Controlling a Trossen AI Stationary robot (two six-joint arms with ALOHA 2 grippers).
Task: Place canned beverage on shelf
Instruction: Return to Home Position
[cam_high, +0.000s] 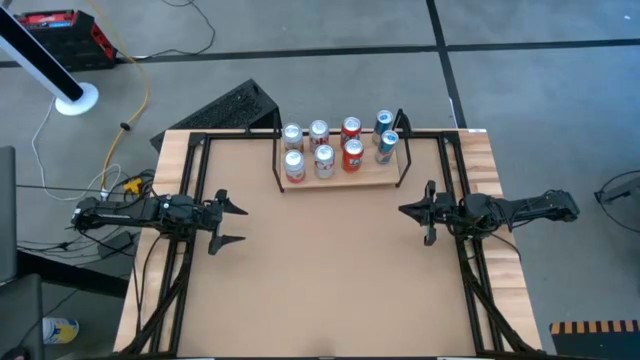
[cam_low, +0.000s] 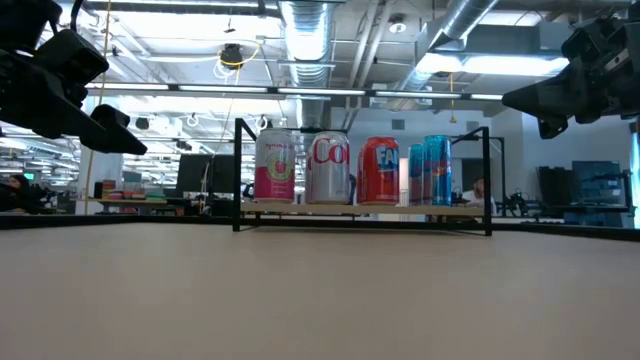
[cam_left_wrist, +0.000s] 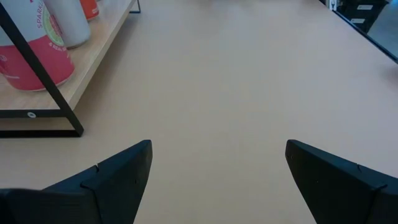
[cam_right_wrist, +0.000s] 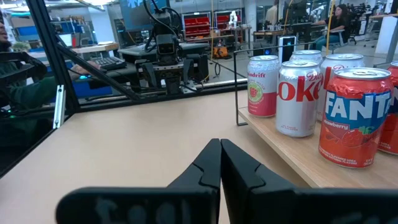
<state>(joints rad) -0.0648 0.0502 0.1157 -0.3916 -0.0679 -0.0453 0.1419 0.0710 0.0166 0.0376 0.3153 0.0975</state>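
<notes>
Standing on the shelf (cam_high: 340, 180) are eight cans in two rows of four, each can lined up with its match behind it. At one end are the pink and white cans (cam_high: 293, 165), then the silver cans (cam_high: 324, 159), the red cans (cam_high: 353, 154), and at the other end the blue cans (cam_high: 386, 146). All are upright, set close beside one another between the black rod uprights. The shelf itself rests on the table (cam_high: 320, 290).

The left pincer (cam_high: 233, 223) hovers above the table, well apart from the shelf, out past its pink and white end. Its fingers are spread wide and hold nothing. Its wrist view shows only bare tabletop between them, with that end of the shelf off to one side.

The right pincer (cam_high: 405, 210) hovers out past the blue end of the shelf, near its upright but not touching it. Its fingers are pressed together with nothing between them, as the right wrist view shows plainly. It points across the front of the shelf.
</notes>
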